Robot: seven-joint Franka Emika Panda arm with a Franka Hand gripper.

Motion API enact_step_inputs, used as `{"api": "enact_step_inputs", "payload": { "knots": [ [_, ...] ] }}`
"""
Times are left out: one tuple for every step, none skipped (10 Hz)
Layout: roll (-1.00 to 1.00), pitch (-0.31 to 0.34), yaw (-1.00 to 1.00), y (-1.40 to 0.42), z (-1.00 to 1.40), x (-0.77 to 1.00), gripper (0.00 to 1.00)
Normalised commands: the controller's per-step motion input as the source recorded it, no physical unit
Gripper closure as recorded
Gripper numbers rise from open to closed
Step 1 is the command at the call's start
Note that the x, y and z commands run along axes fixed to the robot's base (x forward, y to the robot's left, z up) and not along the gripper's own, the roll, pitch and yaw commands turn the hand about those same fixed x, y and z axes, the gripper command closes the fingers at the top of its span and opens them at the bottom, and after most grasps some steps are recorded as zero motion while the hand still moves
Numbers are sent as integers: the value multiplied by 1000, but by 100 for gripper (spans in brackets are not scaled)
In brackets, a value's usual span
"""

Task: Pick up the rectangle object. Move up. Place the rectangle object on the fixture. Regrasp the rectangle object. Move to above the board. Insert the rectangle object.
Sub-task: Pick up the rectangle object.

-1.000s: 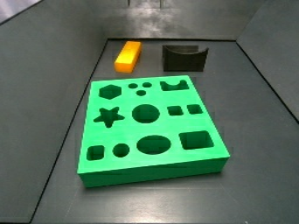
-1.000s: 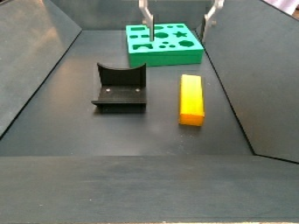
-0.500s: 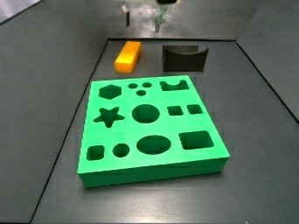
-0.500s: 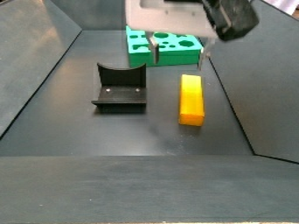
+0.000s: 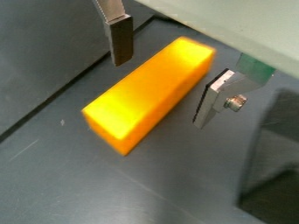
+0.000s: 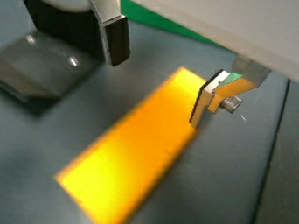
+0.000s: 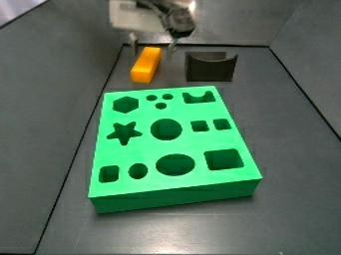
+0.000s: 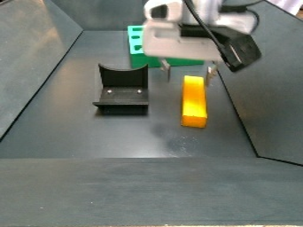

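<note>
The rectangle object (image 5: 146, 92), an orange-yellow block, lies flat on the dark floor; it shows in both side views (image 7: 146, 63) (image 8: 193, 99) and in a wrist view (image 6: 135, 157). My gripper (image 5: 162, 74) hangs open just above it, fingers (image 5: 121, 41) on either side of its middle, not touching. The gripper (image 8: 187, 64) (image 7: 154, 40) is low over the block's middle. The fixture (image 8: 122, 88) (image 7: 210, 66) stands beside the block. The green board (image 7: 170, 144) (image 8: 140, 41) lies apart from both.
Sloped dark walls (image 8: 35, 53) close in the floor on both sides. The fixture also shows in a wrist view (image 6: 52, 57) close to one finger. A green edge of the board (image 6: 176, 28) shows behind the gripper.
The gripper has come down from high above and moved over the rectangle object's middle. Jaws stay open. The block, fixture and board have not moved.
</note>
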Motion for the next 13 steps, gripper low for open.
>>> {"api": "enact_step_inputs", "payload": {
  "knots": [
    [0,-123,149,-83,-551,-326,0],
    [-90,-184,54,-69,-234,-60,0],
    [-94,-161,3,-11,-203,-40,0],
    [-121,-179,29,0,-134,-126,0],
    [-324,-294,97,0,43,-197,0],
    [-380,-379,129,0,266,-280,0],
    [-253,-341,86,-17,100,-271,0],
    [-16,-163,49,-160,-66,-123,0],
    [61,-51,49,-349,-206,0,0],
    [130,-4,46,-403,-323,23,0],
    [37,0,3,-163,-177,34,0],
    [-9,0,0,0,0,0,0],
    [-116,-19,129,209,0,0,0]
  ]
}}
